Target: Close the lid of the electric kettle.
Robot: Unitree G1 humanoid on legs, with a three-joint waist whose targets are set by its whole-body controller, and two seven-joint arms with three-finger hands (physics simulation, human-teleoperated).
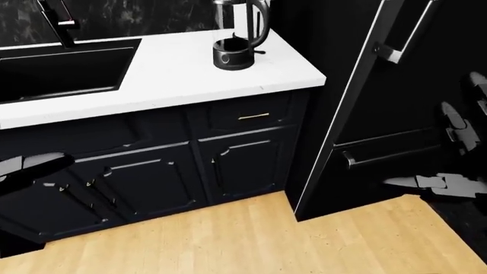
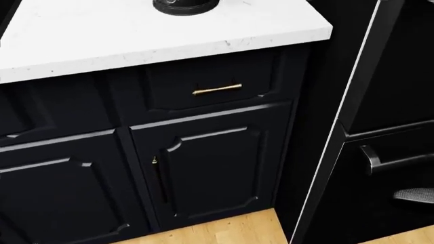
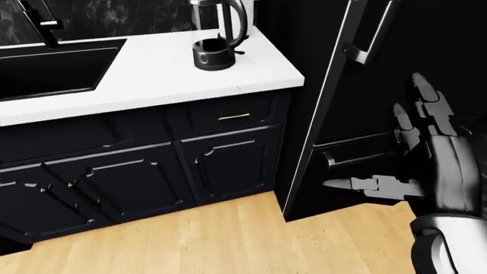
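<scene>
The electric kettle (image 1: 237, 35) stands on the white counter (image 1: 175, 74) near its right end, a clear body with a black handle on a round black base. Its top runs out of the eye views, so the lid is hidden. The head view catches only the kettle's black base (image 2: 184, 5) at the top edge. My right hand (image 3: 388, 142) hangs low at the right, far below and to the right of the kettle, fingers spread open and holding nothing. At the left edge of the left-eye view only part of my left hand (image 1: 30, 168) shows, low before the cabinets.
A black sink (image 1: 53, 71) with a dark faucet (image 1: 57, 23) takes up the counter's left part. Black cabinets with a brass drawer handle (image 1: 253, 116) stand below. A tall black appliance (image 1: 395, 114) rises at the right. Wooden floor (image 1: 228, 240) lies beneath.
</scene>
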